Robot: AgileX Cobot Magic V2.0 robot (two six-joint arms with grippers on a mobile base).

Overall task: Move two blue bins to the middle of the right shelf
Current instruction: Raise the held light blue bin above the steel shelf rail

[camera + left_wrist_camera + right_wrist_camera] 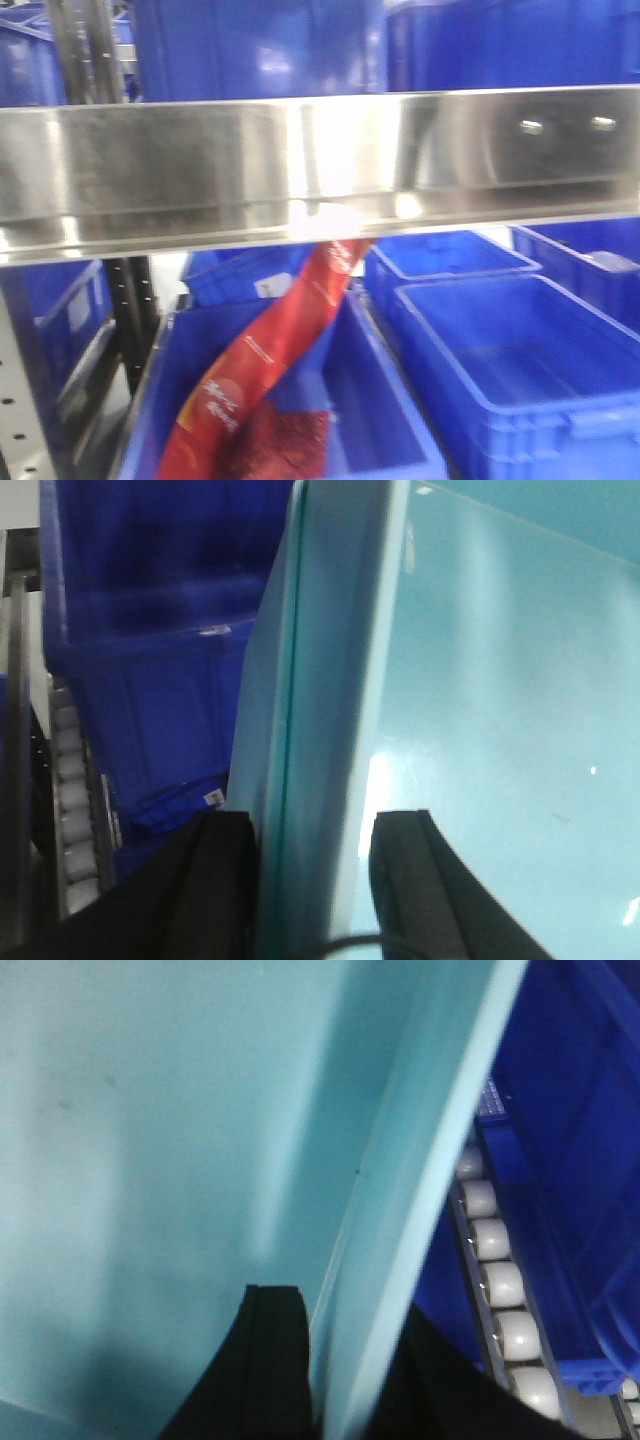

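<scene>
A pale cyan blue bin [500, 680] fills the left wrist view. Its thick rim runs upright between the black fingers [215, 880] of my left gripper [312, 880], which is shut on that rim, one finger outside and one inside the tub. In the right wrist view a pale blue bin [150, 1110] fills the left side. My right gripper [355, 1360] is shut on its wall, one finger [265, 1360] inside and the other outside. I cannot tell whether both hold the same bin. Neither the pale bins nor the grippers show in the front view.
A wide steel shelf beam [320, 160] crosses the front view, with dark blue crates [520, 370] below and above it. A red printed strip [280, 350] hangs into the lower left crate. White roller tracks [495, 1270] and dark blue crates [150, 630] lie beside the held bin.
</scene>
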